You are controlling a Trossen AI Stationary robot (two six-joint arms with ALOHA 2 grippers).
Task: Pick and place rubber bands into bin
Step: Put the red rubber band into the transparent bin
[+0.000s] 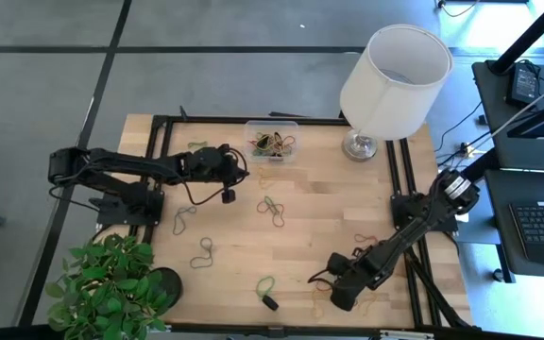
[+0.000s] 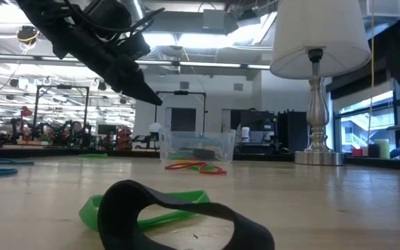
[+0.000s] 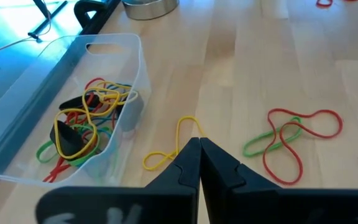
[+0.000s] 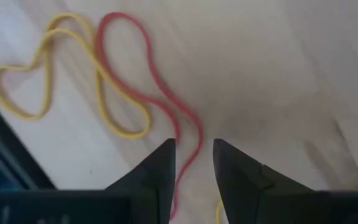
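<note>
The bin (image 1: 272, 141) stands at the table's far edge and holds several rubber bands (image 3: 82, 127). My left gripper (image 3: 199, 144) hovers shut just on the near side of it, above a yellow band (image 3: 169, 149) that lies flat on the wood; nothing is between its fingers. My right gripper (image 4: 193, 149) points down at the near right of the table (image 1: 333, 283), open. A red band (image 4: 160, 93) tangled with a yellow one (image 4: 73, 74) lies flat under it, and one red strand runs between the fingertips. I cannot tell whether they touch it.
More bands lie loose on the wood: a red and green pair (image 1: 272, 209), blue ones (image 1: 185, 219), and a green with a black one (image 2: 172, 215) at the near edge. A white lamp (image 1: 395, 80) stands at the far right, and a potted plant (image 1: 107, 288) at the near left.
</note>
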